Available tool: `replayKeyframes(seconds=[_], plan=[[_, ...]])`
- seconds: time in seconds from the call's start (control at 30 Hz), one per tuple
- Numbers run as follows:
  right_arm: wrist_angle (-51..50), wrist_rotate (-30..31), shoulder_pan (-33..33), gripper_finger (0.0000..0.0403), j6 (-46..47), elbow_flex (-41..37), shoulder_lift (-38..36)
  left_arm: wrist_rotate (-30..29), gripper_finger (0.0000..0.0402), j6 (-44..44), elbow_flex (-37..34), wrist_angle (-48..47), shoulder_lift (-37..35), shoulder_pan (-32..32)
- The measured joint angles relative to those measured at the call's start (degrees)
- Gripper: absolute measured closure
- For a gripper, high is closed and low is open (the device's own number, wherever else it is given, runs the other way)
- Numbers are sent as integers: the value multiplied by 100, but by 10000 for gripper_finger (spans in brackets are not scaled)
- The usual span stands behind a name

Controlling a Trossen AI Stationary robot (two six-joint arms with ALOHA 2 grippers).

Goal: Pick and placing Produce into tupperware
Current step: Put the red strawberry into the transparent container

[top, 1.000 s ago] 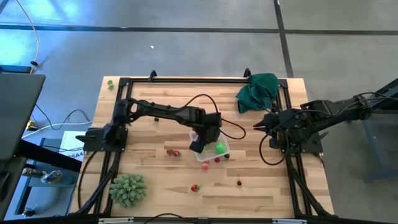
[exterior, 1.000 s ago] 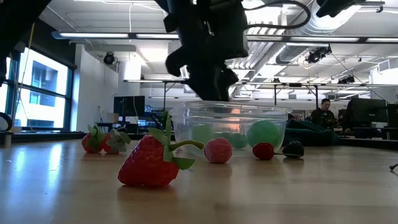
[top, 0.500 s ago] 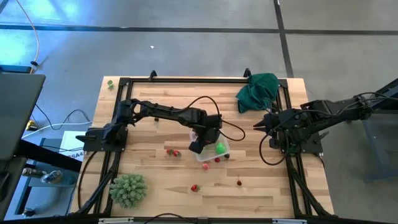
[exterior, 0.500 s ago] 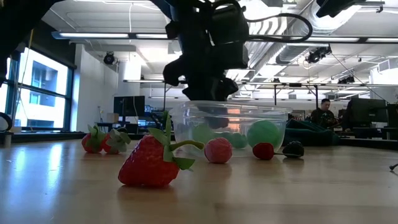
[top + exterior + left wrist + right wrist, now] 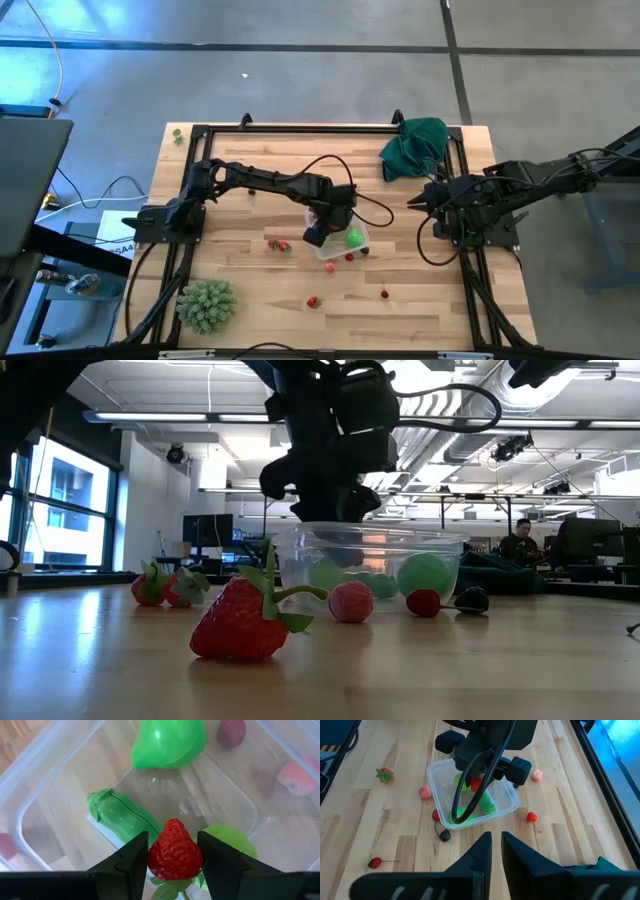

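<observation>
While the right gripper (image 5: 492,851) is waiting right of centre in the overhead picture with its fingers nearly touching and nothing between them, the left gripper (image 5: 172,857) is hanging over the tupperware (image 5: 341,242) near the centre of the table, pinching a small red strawberry (image 5: 174,854) between its fingers. In the left wrist picture the berry is sitting in the lower middle of the frame, directly above the clear box's floor, with a long green vegetable (image 5: 119,815) to its left, a rounded green piece (image 5: 169,742) at the top and another green piece (image 5: 233,843) at lower right already lying inside. In the level picture the tupperware (image 5: 370,565) is standing at mid-frame, with the gripper's tips reaching about to its rim. More produce is lying loose on the wood outside: a large strawberry (image 5: 243,622) in the foreground, a pink berry (image 5: 350,602), a red cherry (image 5: 423,603), a dark piece (image 5: 471,599) and two strawberries (image 5: 165,586) at the left. The step in hand appears to be the release; doing it well probably means opening the fingers only while the berry is hanging inside the walls, low enough not to bounce out, then lifting straight up without nudging the light box.
</observation>
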Motion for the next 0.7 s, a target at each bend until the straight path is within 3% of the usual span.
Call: replayKeyframes(seconds=[0.7], plan=[[0, 0, -1, 371, 0, 0, 0, 0, 245, -10, 0, -13, 0, 0]])
